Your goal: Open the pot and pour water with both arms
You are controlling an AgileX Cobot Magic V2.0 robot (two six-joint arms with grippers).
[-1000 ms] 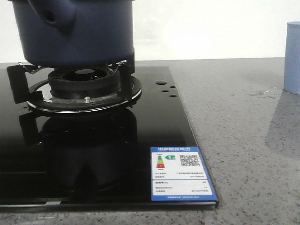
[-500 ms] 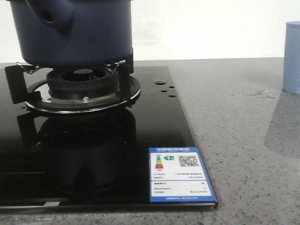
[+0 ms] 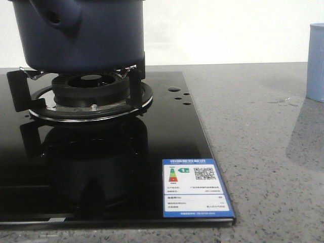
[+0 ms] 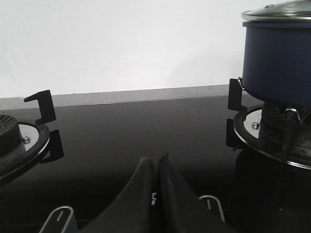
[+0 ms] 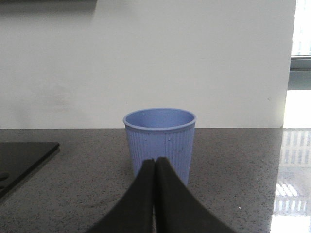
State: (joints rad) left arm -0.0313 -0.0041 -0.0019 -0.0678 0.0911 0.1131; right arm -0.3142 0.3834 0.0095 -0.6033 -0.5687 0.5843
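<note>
- I see the pot lidded on its burner, well off to one side of my left gripper, jaws clenched empty.
- Right gripper jaws clenched (empty), cup just ahead.

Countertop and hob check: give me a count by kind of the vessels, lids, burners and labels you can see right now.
Pots: 1, the dark navy-blue pot on its burner
Lids: 1, the metal lid on that pot
Cups: 1, the pale blue cup on the grey countertop
Burners: 2, one under the pot, one bare
Energy labels: 1
Total: 6
</note>
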